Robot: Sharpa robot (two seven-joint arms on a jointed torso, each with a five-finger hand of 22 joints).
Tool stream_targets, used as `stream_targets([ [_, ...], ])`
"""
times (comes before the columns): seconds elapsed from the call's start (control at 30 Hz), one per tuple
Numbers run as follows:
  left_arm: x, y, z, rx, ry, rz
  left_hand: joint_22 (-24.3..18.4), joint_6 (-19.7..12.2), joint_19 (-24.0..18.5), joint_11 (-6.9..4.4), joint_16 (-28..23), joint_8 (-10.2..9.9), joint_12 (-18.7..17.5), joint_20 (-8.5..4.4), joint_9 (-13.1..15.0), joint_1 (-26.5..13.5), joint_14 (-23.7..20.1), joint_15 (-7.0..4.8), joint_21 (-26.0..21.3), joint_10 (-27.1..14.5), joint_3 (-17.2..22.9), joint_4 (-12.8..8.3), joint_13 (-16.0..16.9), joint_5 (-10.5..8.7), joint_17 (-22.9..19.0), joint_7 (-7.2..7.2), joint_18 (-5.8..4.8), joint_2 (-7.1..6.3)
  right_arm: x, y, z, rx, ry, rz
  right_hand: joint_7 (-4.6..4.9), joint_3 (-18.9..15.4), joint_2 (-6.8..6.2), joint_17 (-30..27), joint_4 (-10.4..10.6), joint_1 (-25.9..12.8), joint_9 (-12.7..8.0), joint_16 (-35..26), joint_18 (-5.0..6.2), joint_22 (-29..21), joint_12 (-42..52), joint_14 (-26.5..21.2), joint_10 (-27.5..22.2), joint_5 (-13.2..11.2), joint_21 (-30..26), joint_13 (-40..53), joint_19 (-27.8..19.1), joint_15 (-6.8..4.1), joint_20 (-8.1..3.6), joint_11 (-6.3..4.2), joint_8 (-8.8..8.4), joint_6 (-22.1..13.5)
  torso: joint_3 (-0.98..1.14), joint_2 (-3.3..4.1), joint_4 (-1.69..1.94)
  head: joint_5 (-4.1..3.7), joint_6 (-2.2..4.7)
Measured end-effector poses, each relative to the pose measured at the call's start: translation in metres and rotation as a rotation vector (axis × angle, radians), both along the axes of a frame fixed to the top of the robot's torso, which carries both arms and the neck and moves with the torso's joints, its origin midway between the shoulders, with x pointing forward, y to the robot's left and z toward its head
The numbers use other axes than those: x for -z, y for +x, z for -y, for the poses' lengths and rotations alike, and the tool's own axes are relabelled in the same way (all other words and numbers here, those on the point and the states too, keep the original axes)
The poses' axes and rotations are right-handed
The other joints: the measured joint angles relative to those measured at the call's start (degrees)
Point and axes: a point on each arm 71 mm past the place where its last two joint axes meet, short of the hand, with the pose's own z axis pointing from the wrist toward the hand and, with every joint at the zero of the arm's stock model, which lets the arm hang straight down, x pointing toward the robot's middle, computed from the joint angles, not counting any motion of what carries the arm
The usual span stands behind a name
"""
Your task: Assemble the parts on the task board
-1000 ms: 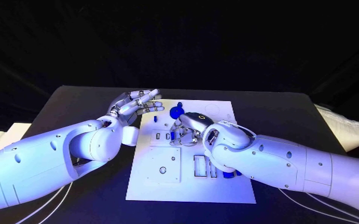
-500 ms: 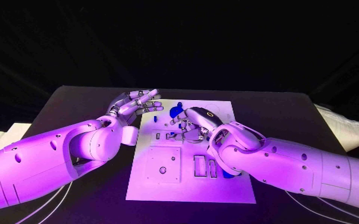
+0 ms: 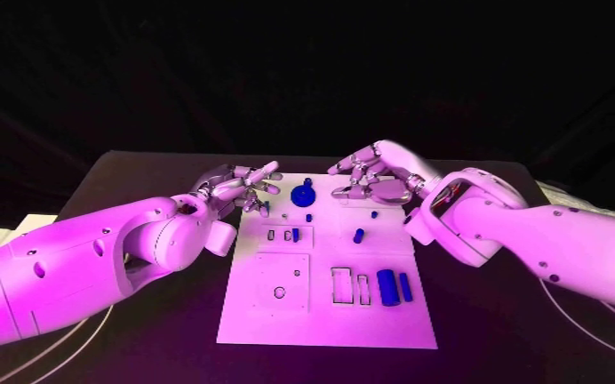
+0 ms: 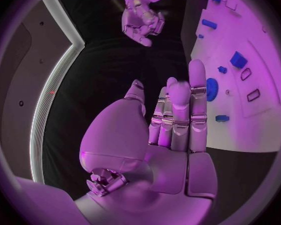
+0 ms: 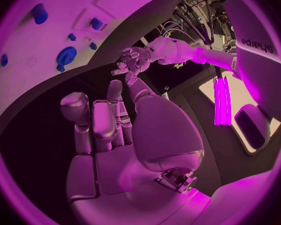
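- White flat task board [image 3: 321, 313] lay in the middle of the black table [image 3: 141, 180], bearing small blue parts.
- Seated, by appearance: a blue round gear-like part [image 3: 304, 195] near the board's far edge, and a small blue peg [image 3: 295, 235] standing in a slot of the left-hand row.
- Outstanding, by judgement: a short blue block [image 3: 359, 236] lay loose at mid-board, and two blue bars [image 3: 395, 287] lay beside open rectangular recesses on the near right. Assembly looked roughly part-way, with several recesses unfilled.
- Left hand [image 3: 241, 186] hovered over the board's far left corner, just beside the gear-like part, fingers extended side by side and apart from the thumb, holding nothing.
- Right hand [image 3: 376, 176] was raised above the board's far right corner, fingers loosely curved and spread, likewise empty and touching no part.
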Motion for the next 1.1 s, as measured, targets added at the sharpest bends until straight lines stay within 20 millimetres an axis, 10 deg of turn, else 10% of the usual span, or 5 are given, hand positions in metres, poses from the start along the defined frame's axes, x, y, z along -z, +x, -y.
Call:
stream_targets([
  [0.17,-0.014,0.008,0.010,0.142,0.247,-0.035,25.2,2.2,3.1,-2.36,27.5,4.8,13.4,-1.81,1.8,-1.7,0.0,-1.70,23.0,1.3,-4.6,2.7,11.6,-0.49,20.9,-2.16,-2.32,0.52,-0.016,0.009,0.031,0.060,0.118,-0.068,0.00,0.4,0.74,-0.3,-0.4,0.7,0.0,-0.8,0.00,-0.2,0.0,0.0,0.0,2.9,-0.4,-0.2,0.0,0.00,-0.04,0.00,0.00,0.0,0.19,-0.66,-0.22,0.27,-0.31],
  [0.33,-0.022,0.016,0.021,0.249,0.558,-0.050,40.7,3.4,6.7,-3.87,38.6,8.9,31.5,-3.09,4.1,-4.9,0.0,-3.63,35.2,2.0,-8.1,2.1,28.5,-1.22,21.8,-3.93,-4.43,1.01,-0.020,0.017,0.051,0.119,0.224,-0.115,0.14,0.4,0.74,-0.4,-0.4,0.7,0.0,-1.1,0.00,-0.3,0.0,0.0,0.0,3.7,-0.4,-0.3,0.5,0.00,0.01,0.00,0.00,-0.1,0.47,-1.33,-0.34,0.59,-0.59],
  [0.53,-0.021,0.025,0.036,0.311,0.864,-0.049,50.0,3.5,8.7,-5.06,39.6,14.4,50.7,-3.88,8.1,-6.6,0.0,-4.30,41.8,3.4,-10.0,2.6,48.4,-1.21,21.8,-5.23,-5.92,1.10,-0.021,0.021,0.060,0.161,0.290,-0.133,0.25,1.4,1.01,-1.4,-0.9,1.0,0.0,-2.5,0.00,-1.5,-1.0,0.0,-0.2,7.9,-1.4,-1.4,0.7,0.00,-0.19,0.21,0.00,-0.3,0.71,-1.89,-0.37,0.86,-0.91],
  [0.93,-0.015,0.041,0.051,0.355,1.134,-0.097,51.1,-0.1,8.9,-5.58,39.6,21.8,55.7,-4.08,15.5,-6.3,0.2,-4.50,44.2,2.9,-7.7,2.9,54.0,-1.21,21.8,-5.81,-6.24,1.33,-0.019,0.025,0.066,0.195,0.328,-0.142,0.44,2.6,0.97,-2.0,-1.1,0.9,-0.1,-3.6,-0.01,-2.6,-1.7,0.0,-0.6,11.2,-2.3,-2.4,0.7,0.00,-0.19,0.25,0.00,-0.5,1.06,-2.37,-0.55,1.55,-1.30],
  [1.1,-0.016,0.045,0.056,0.367,1.176,-0.109,51.1,-4.1,8.9,-5.48,39.6,26.6,55.9,-4.08,21.4,-9.2,0.2,-4.50,44.2,1.9,7.0,3.0,54.5,-0.96,21.8,-5.63,-6.24,-4.44,-0.019,0.026,0.068,0.203,0.332,-0.144,0.62,3.9,0.12,-2.0,-1.4,0.1,-0.1,-4.0,-0.01,-3.0,-1.7,0.0,-0.8,15.3,-2.7,-2.8,0.7,-0.01,-0.19,0.41,0.00,-0.7,1.07,-2.36,-0.62,1.71,-1.42],
])
